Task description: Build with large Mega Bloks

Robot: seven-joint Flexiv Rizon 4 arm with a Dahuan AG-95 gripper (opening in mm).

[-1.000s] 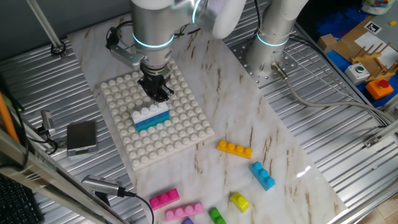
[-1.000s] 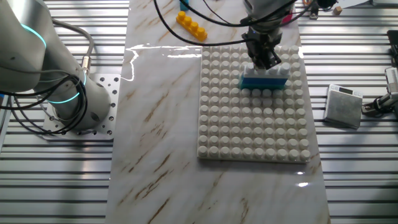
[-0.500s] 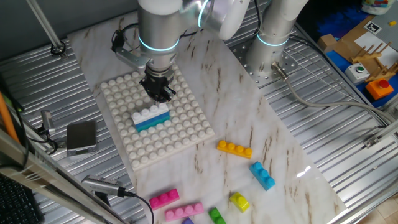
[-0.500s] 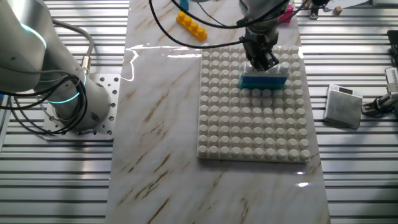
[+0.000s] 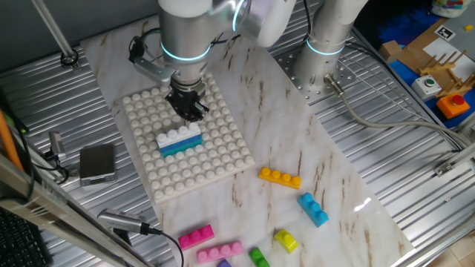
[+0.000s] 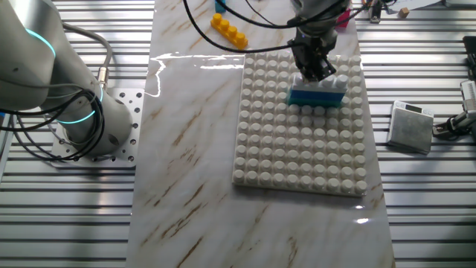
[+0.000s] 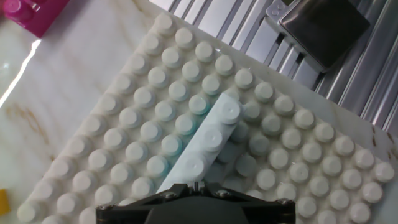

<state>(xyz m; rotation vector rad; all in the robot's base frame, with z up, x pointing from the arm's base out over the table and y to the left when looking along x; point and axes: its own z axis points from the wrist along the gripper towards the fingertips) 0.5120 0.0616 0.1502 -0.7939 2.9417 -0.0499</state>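
A white brick (image 5: 180, 136) sits stacked on a blue brick, which is on a teal brick (image 5: 180, 148) on the white studded baseplate (image 5: 215, 159). My gripper (image 5: 190, 113) hangs just above the far end of the white brick, fingers closed together and holding nothing. In the other fixed view the gripper (image 6: 316, 73) is over the white, blue and teal bricks (image 6: 316, 97) near the far right of the baseplate (image 6: 297, 156). In the hand view the white brick (image 7: 208, 140) runs out from under the gripper (image 7: 194, 184) across the baseplate (image 7: 124, 149).
Loose bricks lie on the marble at the front: orange (image 5: 280, 178), blue (image 5: 313, 208), pink (image 5: 196, 236), light pink (image 5: 219, 251), yellow (image 5: 286, 240), green (image 5: 258, 257). A grey box (image 5: 97, 162) sits left of the baseplate. The arm's base (image 5: 326, 44) stands at the back.
The gripper has shifted only slightly over the stacked bricks. In the other fixed view the baseplate's near left corner has moved a little to the left and up.
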